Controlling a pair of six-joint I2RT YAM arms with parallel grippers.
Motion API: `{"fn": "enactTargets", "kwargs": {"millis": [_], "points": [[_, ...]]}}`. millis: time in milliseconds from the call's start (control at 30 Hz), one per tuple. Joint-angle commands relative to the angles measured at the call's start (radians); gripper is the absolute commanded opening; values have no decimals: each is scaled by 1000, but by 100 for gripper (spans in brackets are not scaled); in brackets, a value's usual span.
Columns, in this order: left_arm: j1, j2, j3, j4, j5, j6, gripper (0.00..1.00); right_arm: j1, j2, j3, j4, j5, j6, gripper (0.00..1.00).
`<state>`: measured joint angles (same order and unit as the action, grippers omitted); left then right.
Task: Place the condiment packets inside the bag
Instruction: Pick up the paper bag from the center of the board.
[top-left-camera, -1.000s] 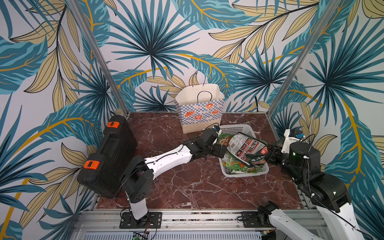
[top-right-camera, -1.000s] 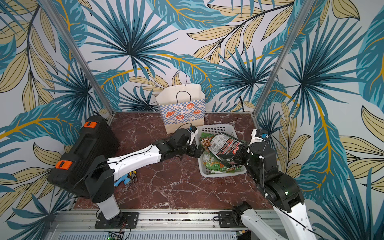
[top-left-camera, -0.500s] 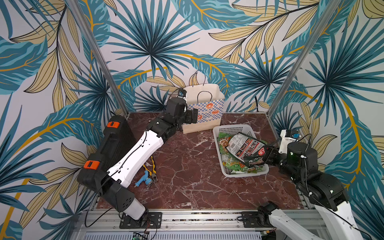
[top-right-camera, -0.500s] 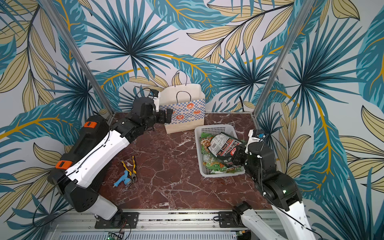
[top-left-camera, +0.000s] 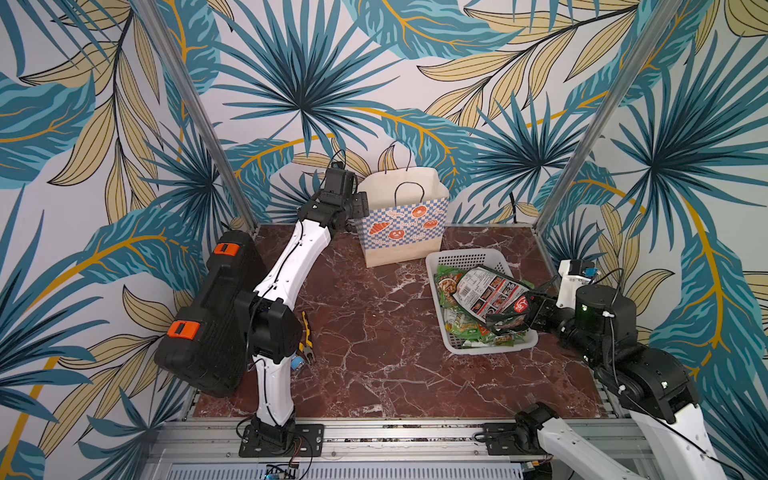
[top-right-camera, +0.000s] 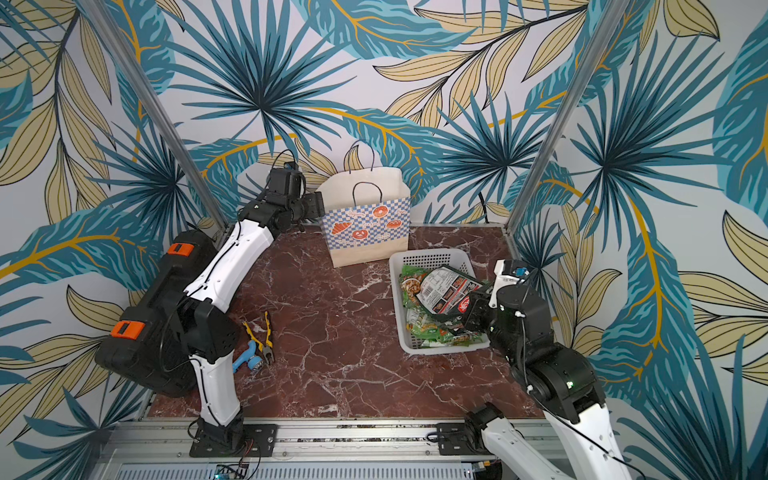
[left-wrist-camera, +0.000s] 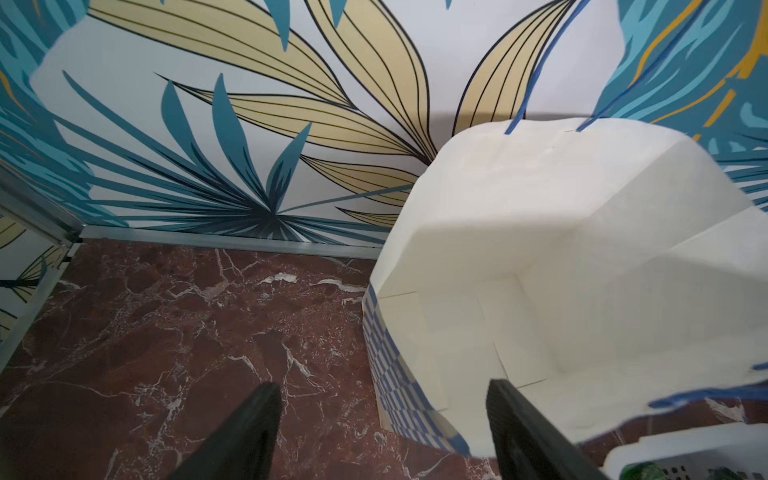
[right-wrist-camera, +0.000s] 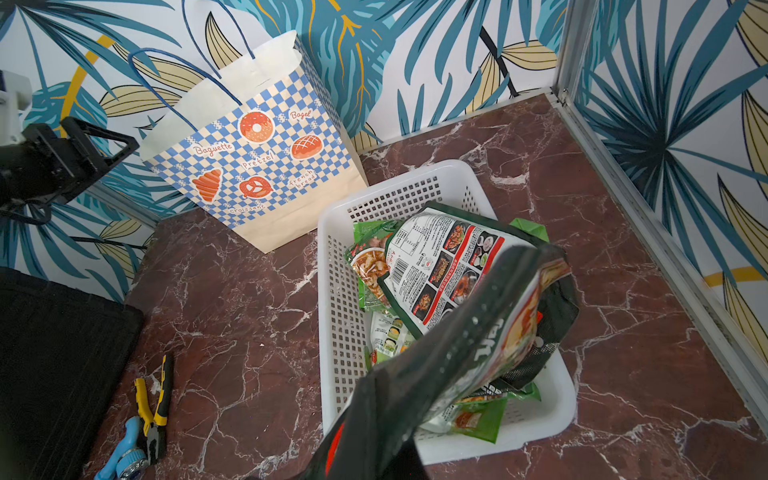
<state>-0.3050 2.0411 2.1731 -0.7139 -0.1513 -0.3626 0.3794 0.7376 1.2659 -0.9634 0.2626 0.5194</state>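
Note:
The checkered paper bag (top-left-camera: 405, 224) (top-right-camera: 368, 226) stands upright and open at the back of the table. My left gripper (top-left-camera: 360, 207) (left-wrist-camera: 382, 399) is open at the bag's left side. In the left wrist view one finger is over the cream interior (left-wrist-camera: 540, 249), the other over the table, with the side wall between them. My right gripper (top-left-camera: 536, 309) (top-right-camera: 471, 309) is shut on a large dark condiment packet (right-wrist-camera: 457, 332) (top-left-camera: 505, 322), held over the basket. A second dark packet (right-wrist-camera: 440, 266) and green packets (right-wrist-camera: 370, 257) (top-left-camera: 446, 276) lie in the basket.
The white perforated basket (top-left-camera: 469, 257) (right-wrist-camera: 399, 183) sits right of the bag. A black case with orange latches (top-left-camera: 212, 316) leans at the left wall. Yellow-handled pliers (top-right-camera: 266, 336) and a blue tool (top-right-camera: 249, 359) lie on the marble table by the left arm's base.
My left arm has swung from the basket's edge up and back to the bag's left side. My right gripper has kept hold of the dark packet and hardly moved.

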Motion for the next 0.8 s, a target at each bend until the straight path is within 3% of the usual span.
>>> {"fn": "enactTargets", "kwargs": {"millis": [0,133,467,567,767], "points": [[6,50,113,-80,94,-39,77,-2,-18,1,58,4,-13,0],[4,68,133,-106,130,-44,64,-2,-18,7,58,-1,-15,0],[10,-42,121,-200,117,15,8,-2,30,75,64,-70,-39,0],[16,-98,107,-249,106,52,0,-2,59,114,78,-132,-45,0],[51,-274,-45,-303,136,118,0,-1,125,233,78,-217,-66,0]]}}
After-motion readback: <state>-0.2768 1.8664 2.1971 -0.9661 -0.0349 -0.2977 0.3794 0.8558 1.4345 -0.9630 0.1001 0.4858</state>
